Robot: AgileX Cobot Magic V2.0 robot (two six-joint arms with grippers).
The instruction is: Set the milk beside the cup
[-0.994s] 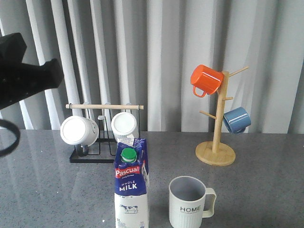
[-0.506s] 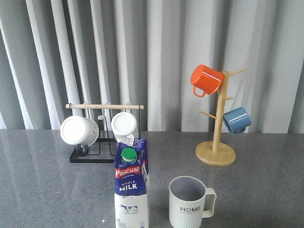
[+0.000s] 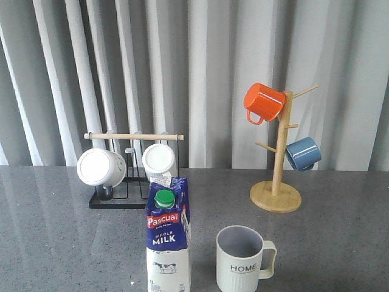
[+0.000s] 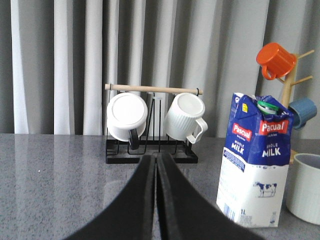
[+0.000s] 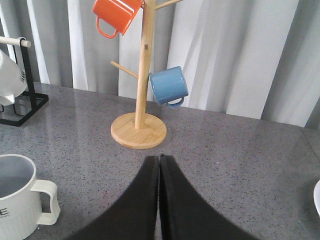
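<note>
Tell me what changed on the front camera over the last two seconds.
A dark arm that filled the upper left of the front view two seconds ago has pulled out of view. The milk and the cup stayed put, standing side by side. Both mug racks look unchanged.

- Milk carton (image 3: 168,240): red label reading "Pascual"; beneath it, white lettering on blue, "MILK". A small "1L" mark sits at the lower left of the front face.
- Same carton (image 4: 255,159), left wrist view: "Pascual" and "MILK" appear on two adjoining faces; the smaller line above "MILK" is not sharp there.
- Cup (image 3: 243,258), right of the carton: "HOME" in dark letters on its near side.
</note>
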